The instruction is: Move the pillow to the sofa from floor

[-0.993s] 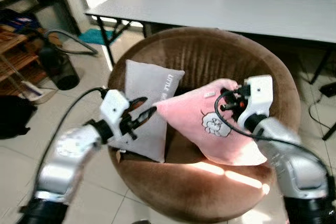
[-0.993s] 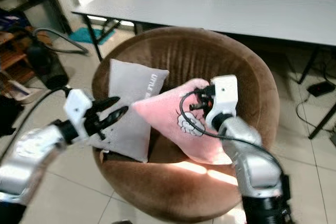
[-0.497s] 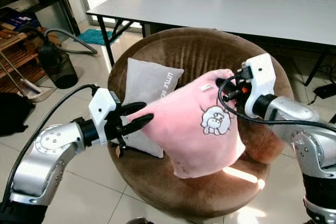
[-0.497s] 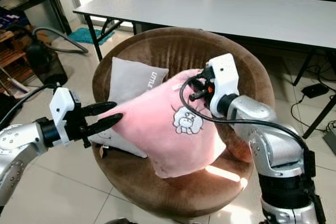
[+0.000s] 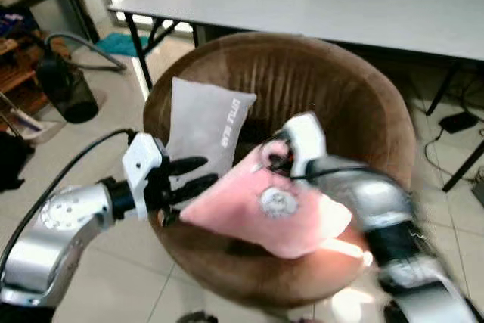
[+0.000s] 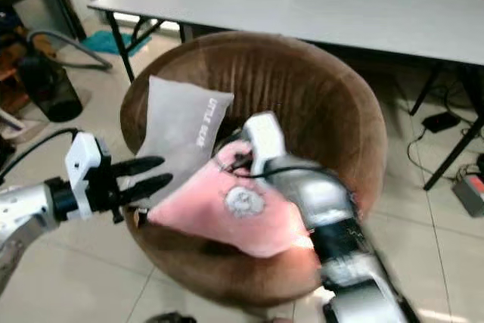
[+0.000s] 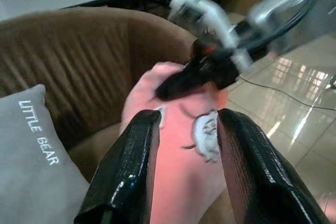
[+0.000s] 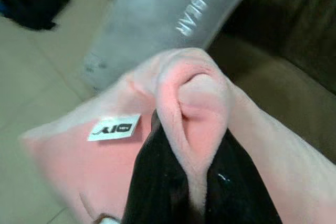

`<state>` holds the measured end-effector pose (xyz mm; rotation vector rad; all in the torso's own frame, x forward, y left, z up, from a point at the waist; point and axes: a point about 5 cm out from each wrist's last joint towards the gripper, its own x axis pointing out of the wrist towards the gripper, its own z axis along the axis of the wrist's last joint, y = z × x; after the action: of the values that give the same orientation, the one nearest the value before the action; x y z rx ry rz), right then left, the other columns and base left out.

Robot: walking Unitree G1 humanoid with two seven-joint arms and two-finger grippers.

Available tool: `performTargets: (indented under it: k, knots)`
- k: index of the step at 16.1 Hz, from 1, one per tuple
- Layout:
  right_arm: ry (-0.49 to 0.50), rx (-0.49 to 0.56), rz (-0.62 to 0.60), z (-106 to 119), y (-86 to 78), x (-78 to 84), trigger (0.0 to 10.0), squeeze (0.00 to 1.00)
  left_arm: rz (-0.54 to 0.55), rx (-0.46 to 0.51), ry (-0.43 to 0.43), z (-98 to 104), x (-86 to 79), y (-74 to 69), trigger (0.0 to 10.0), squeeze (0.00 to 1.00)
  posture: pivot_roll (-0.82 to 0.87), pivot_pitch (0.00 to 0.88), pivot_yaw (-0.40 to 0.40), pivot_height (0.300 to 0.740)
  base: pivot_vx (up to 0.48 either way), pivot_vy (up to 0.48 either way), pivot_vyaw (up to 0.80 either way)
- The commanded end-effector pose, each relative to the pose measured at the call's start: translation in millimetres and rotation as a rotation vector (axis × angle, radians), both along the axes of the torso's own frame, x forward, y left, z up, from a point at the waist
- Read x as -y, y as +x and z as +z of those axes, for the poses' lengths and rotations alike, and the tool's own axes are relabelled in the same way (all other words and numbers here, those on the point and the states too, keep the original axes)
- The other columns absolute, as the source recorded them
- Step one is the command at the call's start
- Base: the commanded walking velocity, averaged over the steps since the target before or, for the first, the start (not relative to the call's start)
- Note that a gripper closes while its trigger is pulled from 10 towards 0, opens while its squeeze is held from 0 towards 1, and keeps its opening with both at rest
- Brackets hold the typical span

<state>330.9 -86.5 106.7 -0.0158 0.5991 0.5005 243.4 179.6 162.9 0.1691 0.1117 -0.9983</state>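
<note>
1. Holding the soft pink pillow with a sheep print (image 5: 276,206) over the seat of the round brown fabric sofa chair (image 5: 355,104); it hangs tilted above the near seat edge, probably so it can be set down inside the tub.
2. Right tool (image 8: 181,179): fingers pressed together on a bunched fold at the pink pillow's corner, beside the small white label (image 8: 114,127). That pinch carries the weight, judging by how the fabric drapes.
3. Left tool (image 5: 189,175): fingers spread, pink pillow's left corner lying between them in the left wrist view; touching or not, can't tell. Looks like a steadying hand, not a grip.
4. Grey square "LITTLE BEAR" cushion (image 5: 208,122) leans upright against the sofa's left back, just beside the pink pillow.
5. Long grey table (image 5: 318,5) stands behind, far side.
</note>
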Motion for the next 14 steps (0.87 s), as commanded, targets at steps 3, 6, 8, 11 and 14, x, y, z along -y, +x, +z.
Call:
performTargets:
  k: [3, 6, 8, 11, 14]
  knots:
    - [0.026, 0.074, -0.139, 6.7, 25.3, -4.0, 10.0, 0.0, 0.125, 0.033, 0.076, -0.4, -11.9, 8.2, 10.0, 0.0, 0.03, 0.096, 0.029, 0.74, 0.0, 0.0, 0.0]
    - [0.01, 0.167, -0.332, 17.2, 48.7, 0.1, 10.0, 0.0, 0.221, 0.055, 0.113, -1.3, -19.8, 15.3, 10.0, 0.0, 0.04, 0.101, 0.026, 0.74, 0.0, 0.0, 0.0]
    - [0.0, 0.219, -0.452, 28.5, 59.9, 8.7, 10.0, 0.0, 0.245, 0.071, 0.124, 0.3, -20.4, 17.4, 10.0, 0.0, 0.04, 0.107, 0.025, 0.74, 0.0, 0.0, 0.0]
    - [-0.019, 0.3, -0.57, 39.6, 68.0, 22.5, 10.0, 0.2, 0.267, 0.089, 0.131, 0.7, -21.0, 18.7, 10.0, 0.0, 0.05, 0.118, 0.024, 0.74, 0.0, 0.0, 0.0]
    - [0.002, 0.321, -0.574, 44.5, 71.1, 23.6, 10.0, 1.0, 0.269, 0.088, 0.136, 0.5, -21.3, 18.2, 10.0, 0.0, 0.05, 0.121, 0.023, 0.74, 0.0, 0.0, 0.0]
